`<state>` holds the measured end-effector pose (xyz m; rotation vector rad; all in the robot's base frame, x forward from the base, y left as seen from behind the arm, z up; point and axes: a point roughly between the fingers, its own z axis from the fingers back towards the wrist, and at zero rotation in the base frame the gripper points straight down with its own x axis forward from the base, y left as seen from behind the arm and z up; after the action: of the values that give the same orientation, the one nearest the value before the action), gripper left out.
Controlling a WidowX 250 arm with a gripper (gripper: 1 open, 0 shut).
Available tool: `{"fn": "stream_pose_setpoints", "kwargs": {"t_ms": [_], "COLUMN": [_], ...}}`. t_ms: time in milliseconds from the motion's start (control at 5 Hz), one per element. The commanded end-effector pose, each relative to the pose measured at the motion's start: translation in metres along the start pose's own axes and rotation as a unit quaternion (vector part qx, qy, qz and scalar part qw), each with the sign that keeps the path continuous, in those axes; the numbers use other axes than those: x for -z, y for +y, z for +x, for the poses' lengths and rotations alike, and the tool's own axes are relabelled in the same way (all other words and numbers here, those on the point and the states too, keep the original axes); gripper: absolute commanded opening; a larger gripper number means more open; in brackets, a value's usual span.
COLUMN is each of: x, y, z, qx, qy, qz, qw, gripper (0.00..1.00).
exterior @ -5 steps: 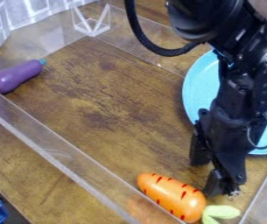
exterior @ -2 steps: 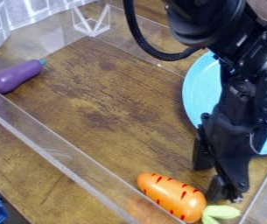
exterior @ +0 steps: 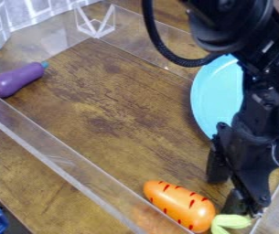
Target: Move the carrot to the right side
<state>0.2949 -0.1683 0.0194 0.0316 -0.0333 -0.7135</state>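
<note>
Arm (exterior: 245, 37): black, bulky rounded housings.
Cable (exterior: 166, 41): black, looped alongside arm.
Hand (exterior: 237, 187): black, blocky, matte.

A dark wooden table (exterior: 105, 101) with worn spots fills the view; clear plastic walls (exterior: 56, 160) border it at 7 and 12 o'clock.

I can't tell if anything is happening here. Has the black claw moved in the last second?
Yes. The gripper has shifted slightly right and down in the picture, judged against the carrot, which lies where it did. The eggplant hasn't moved either.
</note>
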Motion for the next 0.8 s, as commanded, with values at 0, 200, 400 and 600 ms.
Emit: {"fn": "stream_pose_setpoints", "kwargs": {"t_ms": [0,200,400,600], "x": [-0.003,-0.0024,-0.0017,-0.0013], "y": [-0.0067,-0.0072,-0.009,-0.0103], "z": [0.0032,0.0034,0.0045,0.0055], "qx": [-0.026,-0.055,-0.043,-0.033], "qy": [-0.002,0.004,0.007,0.011], "qz": [0.003,0.004,0.004,0.004], "qw": [0.9997,0.9985,0.9991,0.9994], "gripper": [1.0,1.0,1.0,1.0]}}
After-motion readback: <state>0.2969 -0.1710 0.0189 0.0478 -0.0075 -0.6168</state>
